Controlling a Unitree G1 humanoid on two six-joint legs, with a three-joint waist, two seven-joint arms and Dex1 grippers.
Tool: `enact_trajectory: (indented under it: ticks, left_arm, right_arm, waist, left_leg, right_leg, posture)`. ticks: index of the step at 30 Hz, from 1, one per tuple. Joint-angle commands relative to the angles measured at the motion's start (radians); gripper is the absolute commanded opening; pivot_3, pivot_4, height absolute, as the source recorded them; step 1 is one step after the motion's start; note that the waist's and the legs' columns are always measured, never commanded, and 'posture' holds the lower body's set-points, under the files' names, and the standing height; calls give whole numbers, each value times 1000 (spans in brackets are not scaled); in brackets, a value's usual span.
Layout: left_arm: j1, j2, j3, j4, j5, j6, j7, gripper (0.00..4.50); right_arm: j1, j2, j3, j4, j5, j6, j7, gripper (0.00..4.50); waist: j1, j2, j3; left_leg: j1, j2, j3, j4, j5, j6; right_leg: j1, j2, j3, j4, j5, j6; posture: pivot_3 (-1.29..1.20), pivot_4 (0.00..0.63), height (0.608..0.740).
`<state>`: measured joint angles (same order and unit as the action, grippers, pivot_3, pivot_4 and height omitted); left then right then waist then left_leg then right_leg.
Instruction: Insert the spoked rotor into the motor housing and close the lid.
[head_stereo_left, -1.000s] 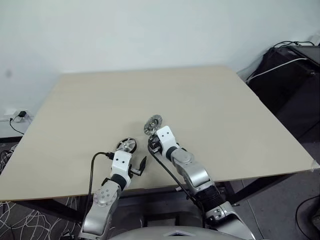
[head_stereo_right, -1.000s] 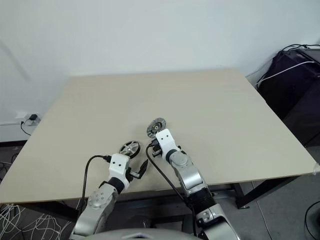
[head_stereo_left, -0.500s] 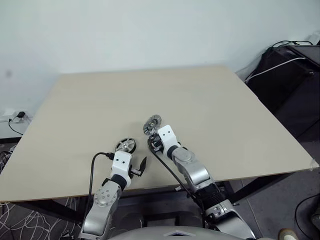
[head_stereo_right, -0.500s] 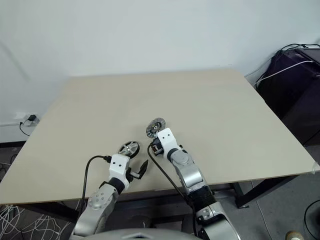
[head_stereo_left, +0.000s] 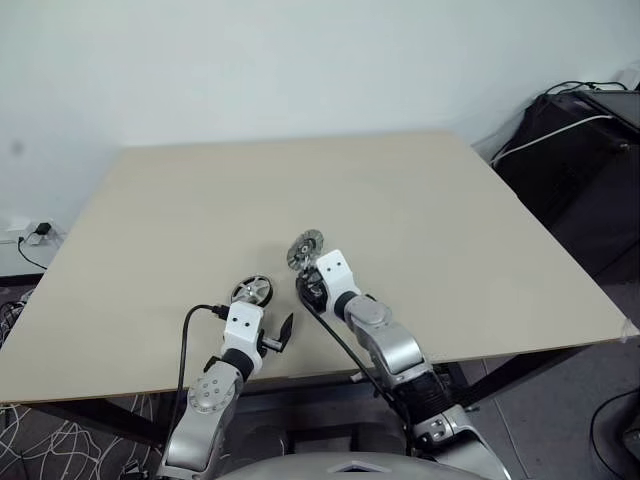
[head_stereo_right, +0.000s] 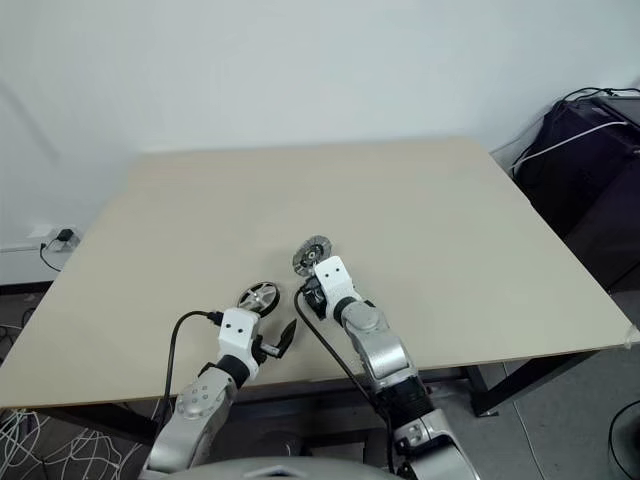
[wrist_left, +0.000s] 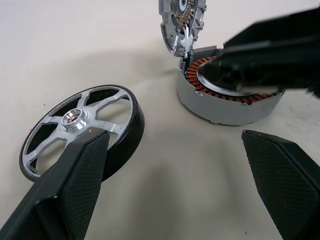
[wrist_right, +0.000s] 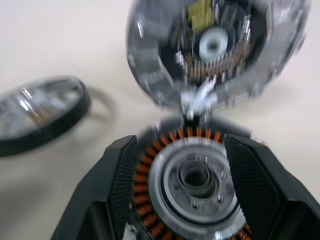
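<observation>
A: How many claws, and how do they stand?

B: Two. The right claw (wrist_right: 182, 200) has its two black fingers (wrist_right: 120, 185) spread apart on either side of the motor housing (wrist_right: 192, 185). Whether the pads press on its rim or merely stand beside it, I cannot tell. The left claw (wrist_left: 175, 165) is spread wide with nothing between its fingers, hanging low over the surface (head_stereo_left: 400, 200).

A: What lies nearest each one?

B: The right claw sits over the one housing, whose ring of copper windings and silvery centre face up. The single lid (wrist_right: 215, 50) stands tilted up at the housing's far edge, seemingly joined there by a small silvery hinge piece, its inner face with the ribs and pale hub turned toward the right claw. One finger of the left claw is just beside the spoked rotor (wrist_left: 82, 127), which lies flat on the surface; I cannot tell if they touch.

A: So the rotor is outside the housing?

B: Yes. There is one rotor, lying apart from the housing on the robot's left, with bare surface between the two. From the head views the rotor (head_stereo_left: 253, 291) sits near the front edge, ahead of the left claw, and the housing with its raised lid (head_stereo_left: 305, 249) sits a little further in.

A: Anything beyond the surface?

B: One black bag (head_stereo_left: 580, 150) with a white cable (head_stereo_left: 545, 137) across it on the right, and a wall socket (head_stereo_left: 35, 232) at the left.
</observation>
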<state>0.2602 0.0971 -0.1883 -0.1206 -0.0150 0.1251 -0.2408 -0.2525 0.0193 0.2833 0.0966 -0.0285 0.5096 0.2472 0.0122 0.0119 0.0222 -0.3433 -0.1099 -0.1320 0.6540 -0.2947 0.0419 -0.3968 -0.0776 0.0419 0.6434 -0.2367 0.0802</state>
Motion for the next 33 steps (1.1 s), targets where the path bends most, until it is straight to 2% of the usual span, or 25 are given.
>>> enact_trajectory:
  ticks: [1, 4, 9, 19, 33]
  left_arm:
    - [-16, -5, 0, -46, -9, -2, 1, 4500]
    - [-18, -5, -3, -45, -10, 1, 1, 4500]
    - [-19, -6, -3, -43, -11, 1, 2, 4500]
    - [-14, -12, -3, -41, -10, -2, 5, 4500]
    - [-16, -16, 1, -25, -11, -11, 3, 4500]
  right_arm:
    - [-12, 7, -6, -103, 17, 23, 9, 2568]
    - [-15, 6, 11, -105, 1, 50, 1, 1768]
    - [-41, 10, 34, -62, -24, 109, -15, 97]
    - [-163, 34, 36, 50, -67, 191, -68, 43]
    - [-191, 47, 49, 120, -73, 218, -62, 43]
  waist:
    - [0, 0, 0]
    - [0, 0, 0]
    - [0, 0, 0]
    - [0, 0, 0]
    - [-4, 0, 0]
  left_leg:
    - [0, 0, 0, 0, 0, 0]
    - [0, 0, 0, 0, 0, 0]
    - [0, 0, 0, 0, 0, 0]
    - [0, 0, 0, 0, 1, -1]
    - [0, 0, 0, -2, 1, -2]
  right_leg:
    - [0, 0, 0, 0, 0, 0]
    - [0, 0, 0, 0, 0, 0]
    - [0, 0, 0, 0, 0, 0]
    - [0, 0, 0, 0, 1, -1]
    - [-1, 0, 0, 0, 1, -1]
  posture:
    - [0, 0, 740]
    - [0, 0, 740]
    - [0, 0, 740]
    - [0, 0, 740]
    - [0, 0, 740]
